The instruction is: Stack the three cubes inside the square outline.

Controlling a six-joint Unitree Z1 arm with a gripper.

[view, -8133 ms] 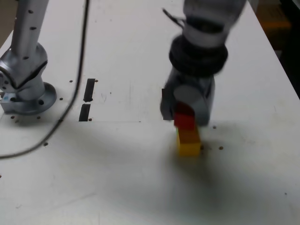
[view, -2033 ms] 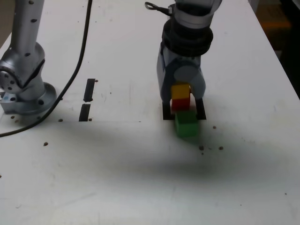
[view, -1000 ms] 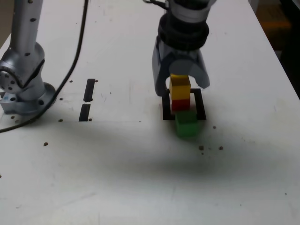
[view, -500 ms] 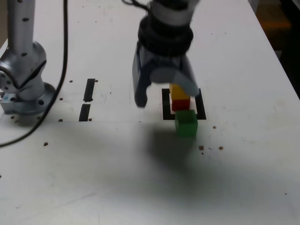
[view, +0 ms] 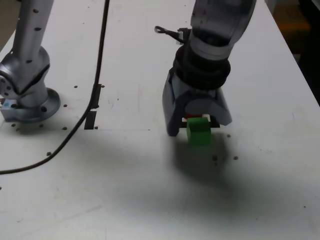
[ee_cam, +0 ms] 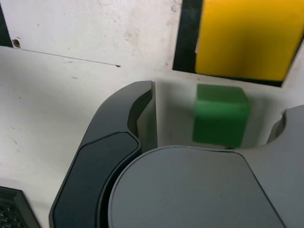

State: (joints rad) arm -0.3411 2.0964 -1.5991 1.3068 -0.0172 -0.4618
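Green cube [view: 199,132], just outside the black square outline [ee_cam: 184,47], beside the yellow cube [ee_cam: 249,40]. The gripper [view: 202,128] is spread, grasping nothing. Judged light, rigid and moderately smooth, the cube is best taken by opposite side faces, centrally.

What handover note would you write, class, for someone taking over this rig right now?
Gripper: open, jaws on either side of the green cube with gaps between, not gripping it.
Green cube: on the table, just outside the square outline.
Yellow cube and red cube: at the outline; the arm hides most of them in the exterior view.
Done: yellow and red appear stacked.
Left: likely grip green, lift it clear and set it on top, then let go.
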